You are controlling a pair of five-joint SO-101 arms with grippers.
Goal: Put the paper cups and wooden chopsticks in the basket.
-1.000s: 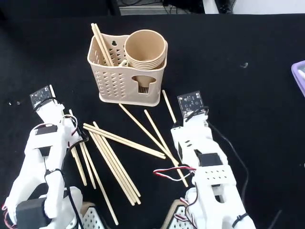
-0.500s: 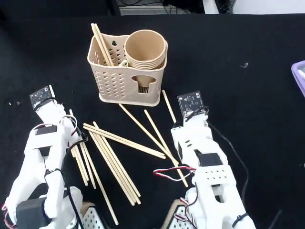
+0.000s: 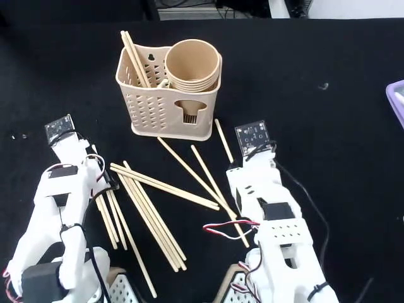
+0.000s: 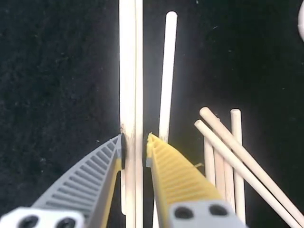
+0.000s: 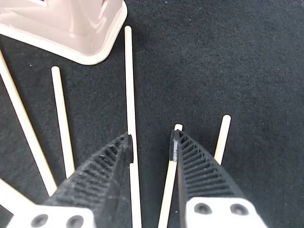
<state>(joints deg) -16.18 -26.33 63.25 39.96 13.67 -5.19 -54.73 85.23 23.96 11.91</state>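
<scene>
The beige basket [image 3: 165, 104] stands at the back of the table with stacked paper cups [image 3: 192, 63] and two chopsticks [image 3: 134, 55] in it. Several loose wooden chopsticks [image 3: 151, 208] lie fanned out between the arms. My left gripper [image 4: 135, 145] is low over the cloth, slightly open around a pair of chopsticks [image 4: 130, 85] lying side by side; another stick [image 4: 166, 76] runs just outside its yellow finger. My right gripper [image 5: 151, 142] is open near the basket's corner [image 5: 95, 42], with one chopstick [image 5: 128, 85] along its left finger and a stick's end [image 5: 177, 127] at the other.
A purple container [image 3: 396, 100] shows at the right edge. A small screw [image 3: 323, 86] lies on the black cloth right of the basket. The right arm [image 3: 268, 208] covers part of the chopsticks near it.
The left arm has shifted slightly right, and its fingers have drawn two chopsticks together beside it. The right arm has not moved.
</scene>
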